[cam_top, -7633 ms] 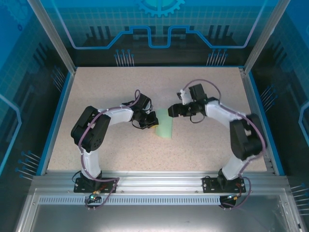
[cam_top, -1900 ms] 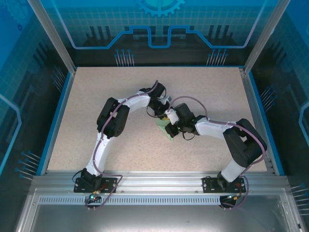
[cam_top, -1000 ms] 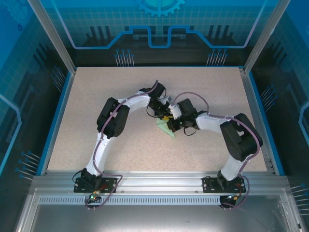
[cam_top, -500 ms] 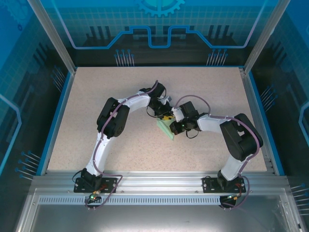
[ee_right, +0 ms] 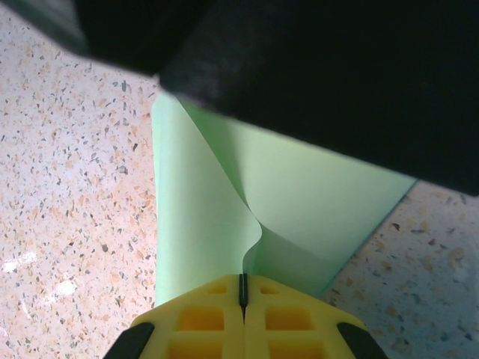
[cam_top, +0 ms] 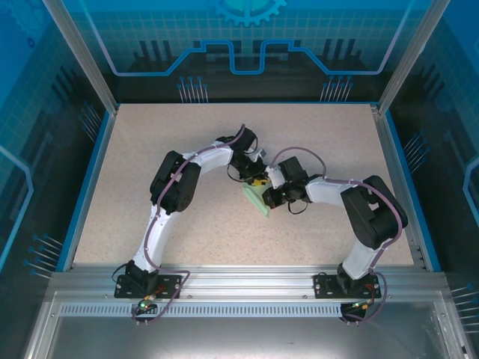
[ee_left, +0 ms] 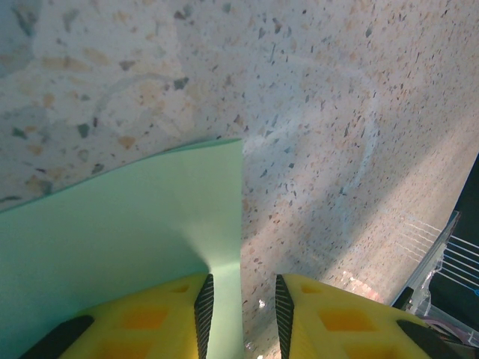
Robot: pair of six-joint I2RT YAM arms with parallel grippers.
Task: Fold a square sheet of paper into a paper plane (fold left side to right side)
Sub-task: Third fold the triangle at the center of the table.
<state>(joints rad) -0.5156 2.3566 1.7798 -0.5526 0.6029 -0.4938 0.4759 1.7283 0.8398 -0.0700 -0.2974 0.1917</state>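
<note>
The square sheet of paper (cam_top: 257,202), pale mint green and folded small, lies mid-table between the two arms. My right gripper (ee_right: 242,278) is shut on one edge of the sheet (ee_right: 198,187), and that layer curls up from the table into the jaws. My left gripper (ee_left: 241,295) stands open over the sheet's (ee_left: 120,224) other side. Its left finger (ee_left: 150,321) sits over the paper, and the paper's edge runs through the gap, with bare table beside it. From above, the left gripper (cam_top: 257,179) and the right gripper (cam_top: 267,196) nearly touch. A paper plane is out of view.
The speckled tabletop (cam_top: 187,134) is bordered by a blue rim (cam_top: 88,187) and metal frame posts (cam_top: 78,56). The left arm's dark body (ee_right: 314,67) hangs close over the paper in the right wrist view. Both elbows (cam_top: 172,183) (cam_top: 370,209) stick out to the sides.
Since the earliest frame both grippers have closed in on the paper, which now looks smaller. Over the last second the right gripper barely moved; the left arm stayed still.
</note>
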